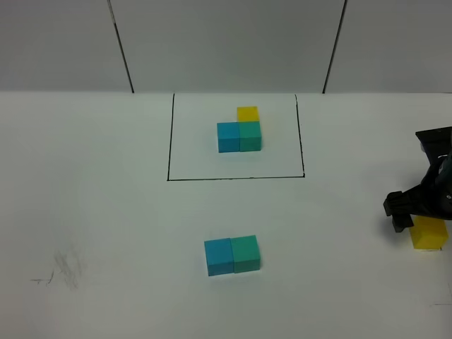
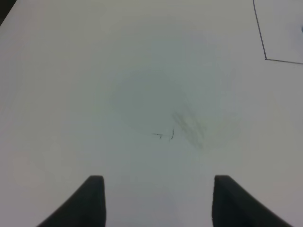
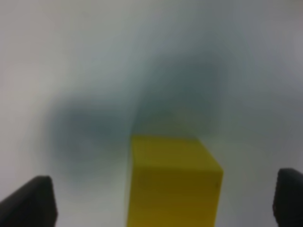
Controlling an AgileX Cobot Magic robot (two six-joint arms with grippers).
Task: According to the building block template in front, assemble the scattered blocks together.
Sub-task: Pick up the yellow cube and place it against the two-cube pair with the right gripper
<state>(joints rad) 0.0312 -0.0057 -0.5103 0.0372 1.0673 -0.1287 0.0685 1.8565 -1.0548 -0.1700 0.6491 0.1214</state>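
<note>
The building block template [image 1: 240, 131] is an L of sky-blue, teal-green and yellow cubes inside a thin black rectangle [image 1: 169, 141] at the far middle of the table. Of the scattered blocks, the sky-blue cube [image 1: 219, 256] and the teal-green cube [image 1: 246, 253] sit side by side, touching, near the front middle. The yellow cube [image 1: 429, 233] lies at the right edge. My right gripper [image 1: 422, 212] hovers over it, open. In the right wrist view the yellow cube [image 3: 173, 182] sits between the two spread fingers [image 3: 31, 201], untouched. My left gripper [image 2: 158, 201] is open and empty over bare table.
A faint pencil smudge [image 1: 60, 272] marks the table at the front left and also shows in the left wrist view [image 2: 187, 125]. A corner of the black rectangle [image 2: 265, 56] shows there too. Grey wall panels [image 1: 226, 42] stand behind the table.
</note>
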